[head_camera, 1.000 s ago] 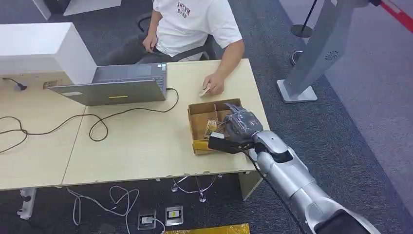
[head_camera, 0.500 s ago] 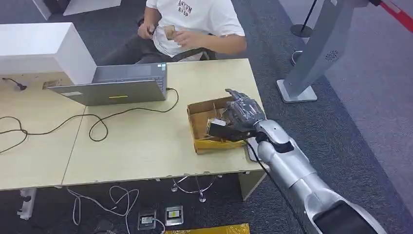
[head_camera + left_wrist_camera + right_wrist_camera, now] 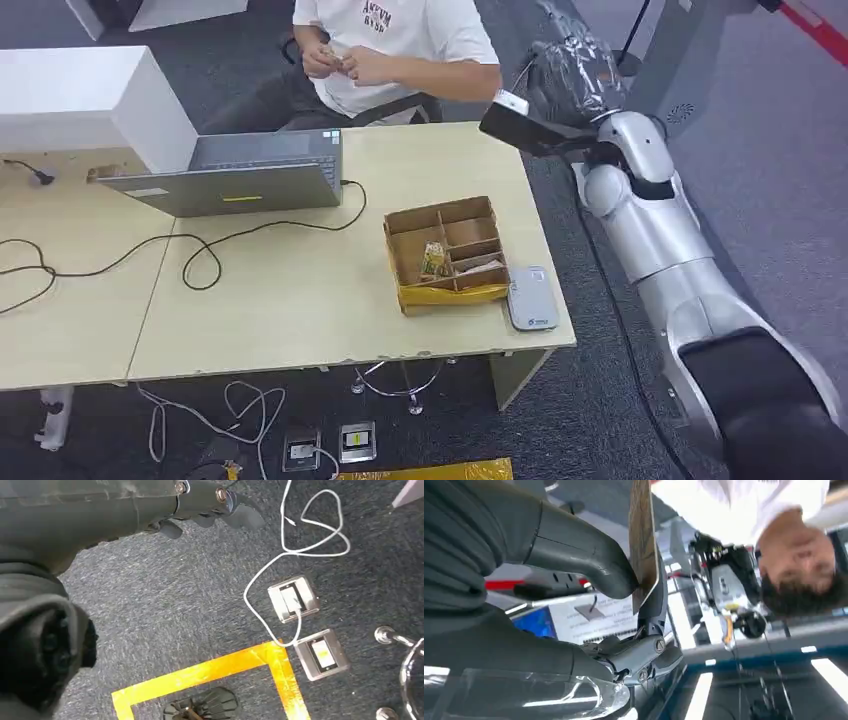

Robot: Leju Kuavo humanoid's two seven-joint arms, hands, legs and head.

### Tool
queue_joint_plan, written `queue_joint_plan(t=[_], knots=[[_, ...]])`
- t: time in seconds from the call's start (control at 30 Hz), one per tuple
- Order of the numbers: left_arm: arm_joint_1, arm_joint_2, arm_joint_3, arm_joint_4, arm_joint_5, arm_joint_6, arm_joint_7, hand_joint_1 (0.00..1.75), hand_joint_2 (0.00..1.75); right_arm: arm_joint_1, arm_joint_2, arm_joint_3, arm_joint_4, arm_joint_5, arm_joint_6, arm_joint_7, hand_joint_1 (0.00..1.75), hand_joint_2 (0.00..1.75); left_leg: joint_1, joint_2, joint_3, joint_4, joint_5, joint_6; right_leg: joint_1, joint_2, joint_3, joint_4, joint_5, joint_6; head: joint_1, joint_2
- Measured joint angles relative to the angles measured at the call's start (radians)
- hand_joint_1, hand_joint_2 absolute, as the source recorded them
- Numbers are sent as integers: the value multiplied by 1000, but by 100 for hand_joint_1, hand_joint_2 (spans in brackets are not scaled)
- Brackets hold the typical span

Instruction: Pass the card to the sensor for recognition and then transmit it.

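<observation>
Right now your right hand point(image 3: 568, 72) pinches the card point(image 3: 643, 540) between thumb and fingers, raised beyond the desk's point(image 3: 300, 290) far corner near the seated person point(image 3: 400, 45), while your left hand point(image 3: 210, 502) hangs over the carpet, holding nothing.

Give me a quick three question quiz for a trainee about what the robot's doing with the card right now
1. True or false: the right robot hand holds the card raised above the table's far corner.
2. What lies on the table just beside the cardboard box: A a mug, B a small white-and-grey device, C a phone charger?
3. Which object is wired to the looping black cable?

Key: 1 true. 2 B. 3 The laptop.
</observation>
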Motion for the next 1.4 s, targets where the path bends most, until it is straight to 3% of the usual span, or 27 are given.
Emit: queue_joint_plan(t=[0.13, 0.33, 0.63, 1.07, 1.13, 1.4], knots=[[1, -10, -5, -3, 8, 25, -23, 0, 0, -68, 4, 0, 43, 10, 8, -29, 175, 175, 0, 0, 0, 0, 0, 0, 0, 0, 0, 0, 0, 0, 0, 0], [4, -30, -13, -5, 7, 27, -26, 0, 0, -127, 51, 3, 173, 17, 37, -69, 175, 175, 0, -1, -1, 0, 0, 0, 0, -1, 0, 0, 0, 0, 0, 0], [-12, -34, -26, -10, -16, -5, -7, 0, 0, -210, 134, 38, 365, 68, 137, -30, 175, 175, 0, -1, -1, 0, 0, 0, 0, -1, 0, 1, 0, 0, 0, 0], [-18, -18, -57, -10, -47, -23, 10, 0, 0, -272, 149, 75, 480, 89, 148, -2, 175, 175, 0, -1, -1, 0, 0, 0, 0, -1, 0, 0, 0, 0, 0, 0], [-17, -16, -64, -10, -48, -23, 10, 0, 0, -275, 149, 78, 489, 97, 151, 0, 2, 175, 0, -1, -1, 0, 0, 0, 0, -1, 0, 1, 0, 0, 0, 0], [-17, -16, -72, -10, -46, -25, 18, 0, 0, -278, 149, 102, 512, 123, 145, -13, 0, 175, 1, -1, -1, 0, 0, 0, 1, -1, 0, 1, 0, 0, 0, 0]])
